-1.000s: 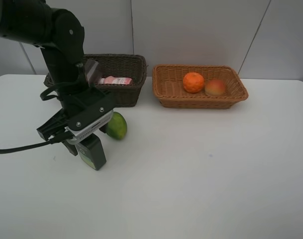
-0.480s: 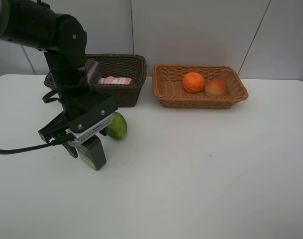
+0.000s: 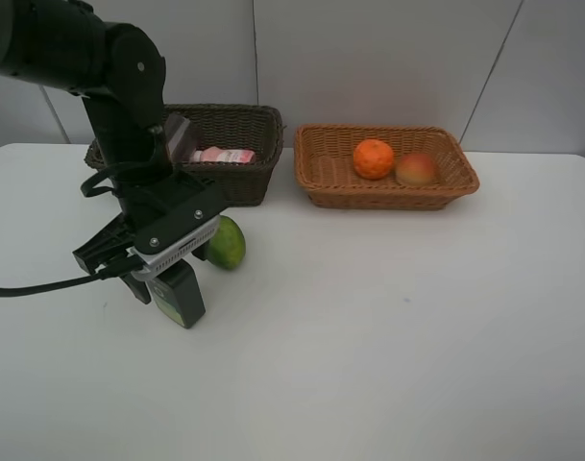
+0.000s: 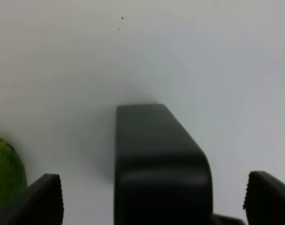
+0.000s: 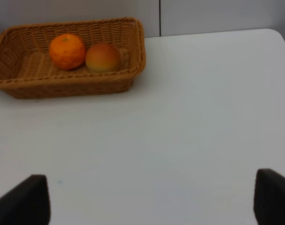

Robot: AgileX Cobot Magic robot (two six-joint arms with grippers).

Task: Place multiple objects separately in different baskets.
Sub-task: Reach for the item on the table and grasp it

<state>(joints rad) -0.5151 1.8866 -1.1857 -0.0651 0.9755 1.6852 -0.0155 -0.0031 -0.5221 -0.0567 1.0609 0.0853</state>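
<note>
The left gripper stands wide open, its jaws on either side of the dark green black-capped bottle and clear of it, so nothing is gripped. In the exterior high view this bottle sits on the white table at the near left, under the arm. I cannot tell whether it stands upright or leans. Just beside it, to the right and a little farther back, lies the green fruit, also on the table.

Farther back on the left is the dark brown basket. It holds the pink white-capped bottle lying on its side, and what looks like the translucent mauve cup, partly hidden by the arm. To the right of it, the light orange-tan basket holds the orange and the red-yellow fruit, side by side.

The right gripper is also spread wide and empty, over bare table near the light basket.

By my reading the task is about two-thirds done: four items are sorted and two are left. The bottle likely belongs with the containers in the dark basket and the green fruit with the fruit.
</note>
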